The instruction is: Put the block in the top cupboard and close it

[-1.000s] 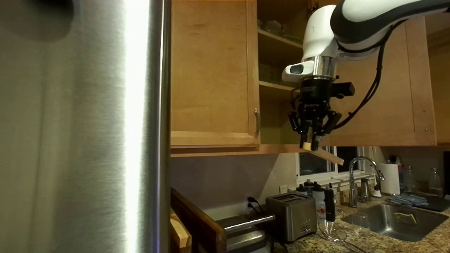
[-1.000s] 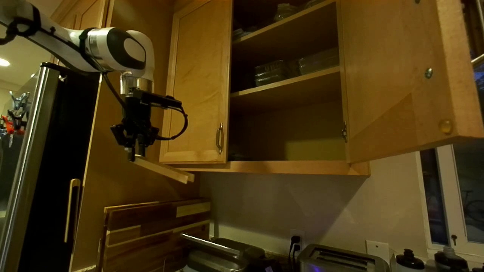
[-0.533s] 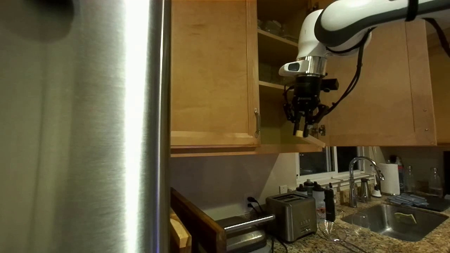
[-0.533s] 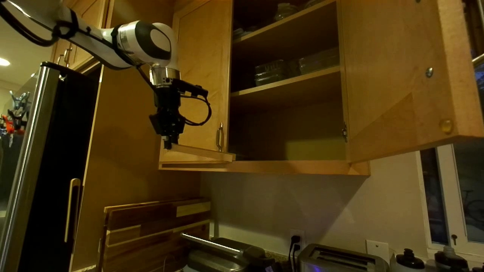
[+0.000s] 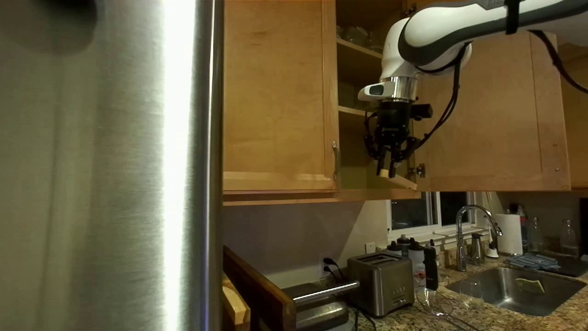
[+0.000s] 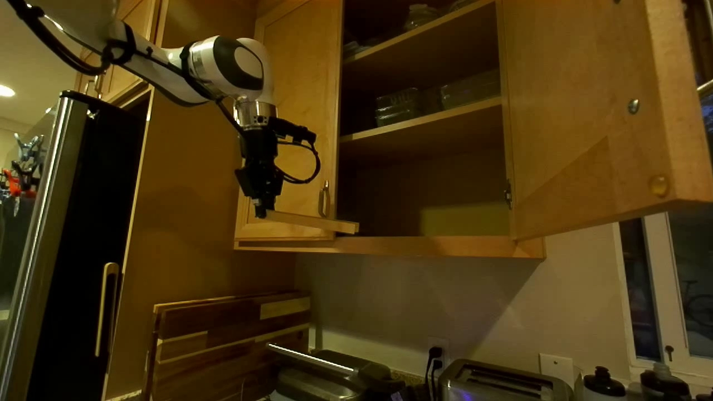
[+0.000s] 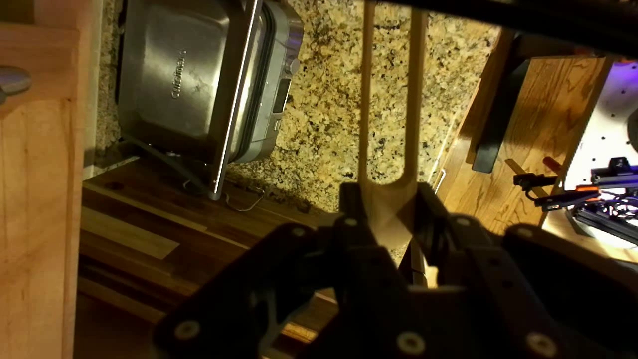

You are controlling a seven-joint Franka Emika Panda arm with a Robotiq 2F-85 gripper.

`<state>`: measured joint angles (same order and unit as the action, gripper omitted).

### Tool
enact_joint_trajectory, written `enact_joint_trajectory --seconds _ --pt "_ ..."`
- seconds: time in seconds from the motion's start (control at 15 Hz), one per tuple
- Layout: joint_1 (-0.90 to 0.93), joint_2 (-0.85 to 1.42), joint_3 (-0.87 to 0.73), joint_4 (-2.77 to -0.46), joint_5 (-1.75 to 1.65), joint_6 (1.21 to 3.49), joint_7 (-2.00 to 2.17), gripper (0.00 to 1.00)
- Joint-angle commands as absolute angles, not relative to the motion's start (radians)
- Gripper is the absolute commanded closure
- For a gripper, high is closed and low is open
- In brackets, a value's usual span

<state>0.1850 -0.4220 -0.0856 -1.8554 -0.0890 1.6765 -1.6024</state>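
Block [image 6: 312, 221], pinched between 2 fingers [image 7: 353, 203], narrowly parted

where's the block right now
In an exterior view, the block juts rightward from the gripper holding it, across the closed door, its tip showing against the lower left of the opening in the cupboard.

My arm [image 5: 452, 30] sloped dn. to the wrist [image 6: 255, 111], which bent so that my gripper [image 5: 386, 173] hung approx. vert., pointing dn. I had my fingers [image 7: 352, 202] clamped in a grip, approx. parallel, parted only a bit, tips level w/ ea. other. A black cable [image 6: 319, 161] looped out beside the gripper.
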Motion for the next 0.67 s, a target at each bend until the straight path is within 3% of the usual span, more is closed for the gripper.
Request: enact_joint_trajectory --seconds 0.0,0.13,0.2,0.6 --pt "0.161 -0.419 -0.068 -1.852 -0.08 1.675 -1.61 0.71" --pt "0.161 -0.419 -0.068 -1.852 -0.08 1.675 -1.61 0.71" --pt "0.161 -0.419 -0.068 -1.852 -0.08 1.675 -1.61 0.9" --pt "0.126 -0.361 -0.116 -1.772 -0.099 1.697 -1.741 0.9"
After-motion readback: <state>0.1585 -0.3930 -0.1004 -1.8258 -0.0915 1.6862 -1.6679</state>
